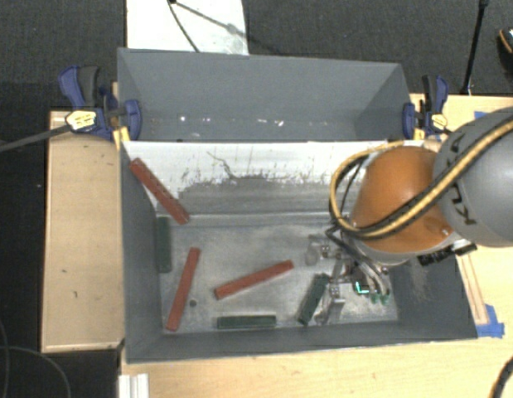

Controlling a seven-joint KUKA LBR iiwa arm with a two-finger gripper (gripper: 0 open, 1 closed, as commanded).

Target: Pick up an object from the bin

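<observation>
My gripper (332, 302) is low in the bin's front right part, under the arm's orange cover. Its metal tip sits right beside a short dark green bar (310, 300) that lies tilted on the floor. I cannot tell whether the tip touches the bar. A red-brown bar (253, 279) lies slanted just to the left of them. Another dark green bar (246, 322) lies flat near the front wall.
A red-brown bar (182, 288) lies slanted at the left of the floor. A longer red-brown bar (159, 191) and a dark green bar (162, 245) rest against the left wall. The arm comes in from the right over the bin's right side.
</observation>
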